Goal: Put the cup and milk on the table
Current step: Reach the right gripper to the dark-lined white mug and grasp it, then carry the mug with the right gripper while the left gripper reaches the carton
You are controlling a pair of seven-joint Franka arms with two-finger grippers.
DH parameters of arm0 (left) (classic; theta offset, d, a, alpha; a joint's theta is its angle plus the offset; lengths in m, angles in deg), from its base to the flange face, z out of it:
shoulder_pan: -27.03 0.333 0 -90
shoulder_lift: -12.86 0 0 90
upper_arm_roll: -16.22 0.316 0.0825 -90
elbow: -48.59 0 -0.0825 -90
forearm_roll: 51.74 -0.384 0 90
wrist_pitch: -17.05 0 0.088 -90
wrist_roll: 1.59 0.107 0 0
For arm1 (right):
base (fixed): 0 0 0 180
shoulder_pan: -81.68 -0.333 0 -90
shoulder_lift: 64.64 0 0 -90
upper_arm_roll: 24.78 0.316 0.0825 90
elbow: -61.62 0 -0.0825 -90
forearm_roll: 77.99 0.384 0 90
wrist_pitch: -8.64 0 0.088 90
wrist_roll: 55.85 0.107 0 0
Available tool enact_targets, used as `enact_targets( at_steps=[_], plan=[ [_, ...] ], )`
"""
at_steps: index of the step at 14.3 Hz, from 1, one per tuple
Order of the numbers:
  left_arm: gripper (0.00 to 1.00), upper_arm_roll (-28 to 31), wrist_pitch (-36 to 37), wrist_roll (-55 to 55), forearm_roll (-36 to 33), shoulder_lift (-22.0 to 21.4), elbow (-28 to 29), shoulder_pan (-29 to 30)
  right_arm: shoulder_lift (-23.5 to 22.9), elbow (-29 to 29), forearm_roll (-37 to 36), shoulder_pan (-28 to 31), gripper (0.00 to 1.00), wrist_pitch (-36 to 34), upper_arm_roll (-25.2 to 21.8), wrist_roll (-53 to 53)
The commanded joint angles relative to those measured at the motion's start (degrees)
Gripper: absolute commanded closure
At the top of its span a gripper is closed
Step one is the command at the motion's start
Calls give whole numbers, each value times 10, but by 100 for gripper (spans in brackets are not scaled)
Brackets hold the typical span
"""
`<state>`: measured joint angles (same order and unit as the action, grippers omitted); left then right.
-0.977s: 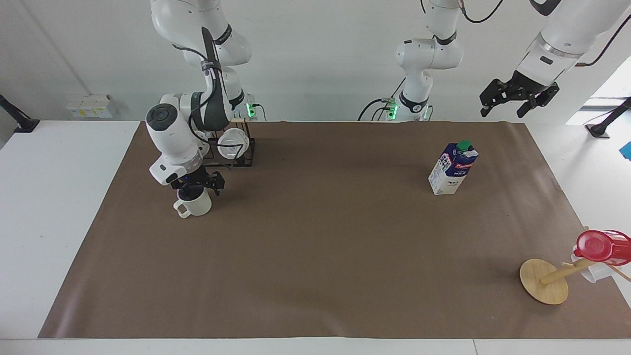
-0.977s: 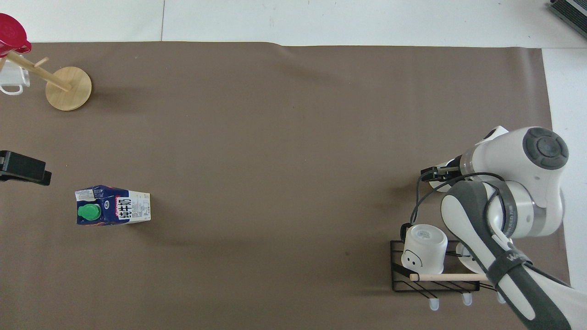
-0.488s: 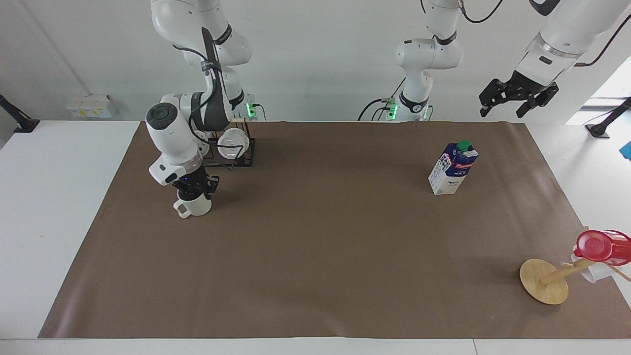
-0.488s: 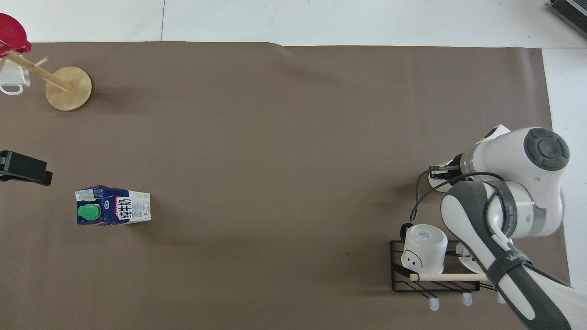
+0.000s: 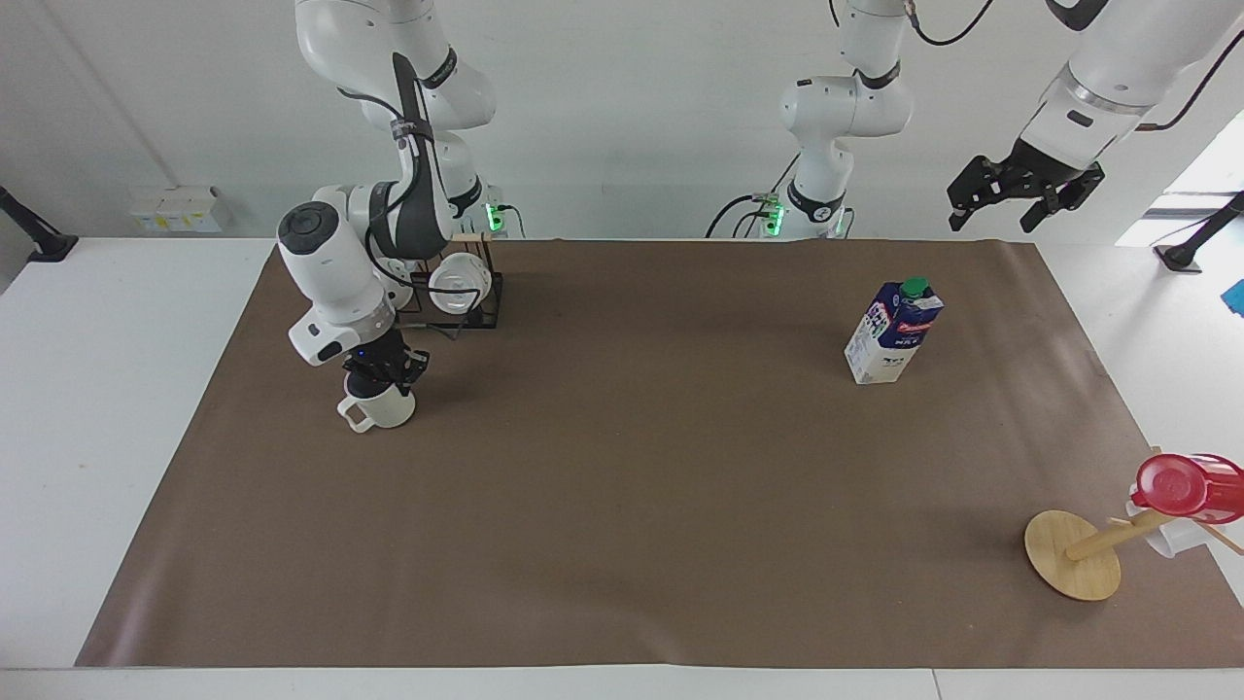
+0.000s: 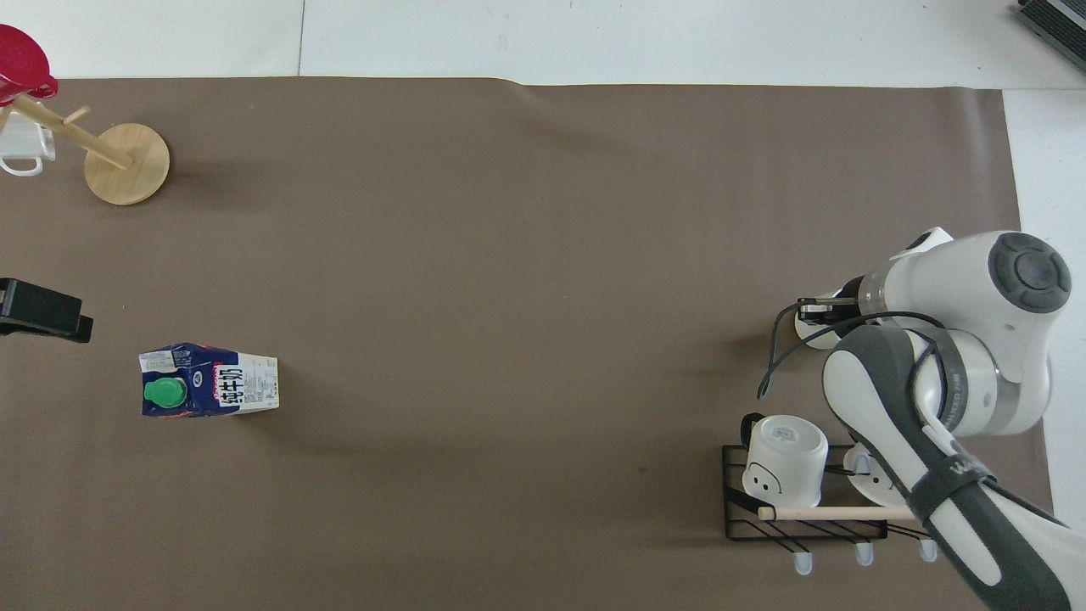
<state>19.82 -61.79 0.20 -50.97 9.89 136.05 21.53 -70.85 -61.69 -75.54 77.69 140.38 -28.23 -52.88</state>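
Facing view: glazed cream cup [image 5: 381, 408], squarish loop handle, on papered counter [image 5: 622, 506]; right gripper [image 5: 386, 370] clamped on its rim; left gripper [image 5: 1022, 190] spread, aloft.

The cup [image 5: 381, 406] is a cream-white mug with a dark inside and a squarish loop handle. It stands upright on the brown sheet of the counter [image 5: 622, 544], toward the right arm's end, its handle turned away from the robots and toward that end.

The milk [image 5: 892, 332] is a tall dark-blue and white carton with a green screw cap and a red label band. It stands upright on the sheet toward the left arm's end, well apart from the cup, with nothing touching it.
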Motion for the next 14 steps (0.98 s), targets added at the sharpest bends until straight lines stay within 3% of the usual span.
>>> enact_targets(
  at_steps=[1,4,9,14],
  plan=[
    [0,2,-2,8,-7,-7,2,2,-7,37,12,-1,100,0,5,21],
    [0,2,-2,8,-7,-7,3,8,-1,68,5,-12,100,-36,6,54],
    [0,2,-2,5,-7,-22,26,7,-19,176,-26,-63,100,-155,6,114],
    [0,2,-32,5,-8,-39,59,6,-26,202,-21,-150,100,-183,6,213]
  ],
)
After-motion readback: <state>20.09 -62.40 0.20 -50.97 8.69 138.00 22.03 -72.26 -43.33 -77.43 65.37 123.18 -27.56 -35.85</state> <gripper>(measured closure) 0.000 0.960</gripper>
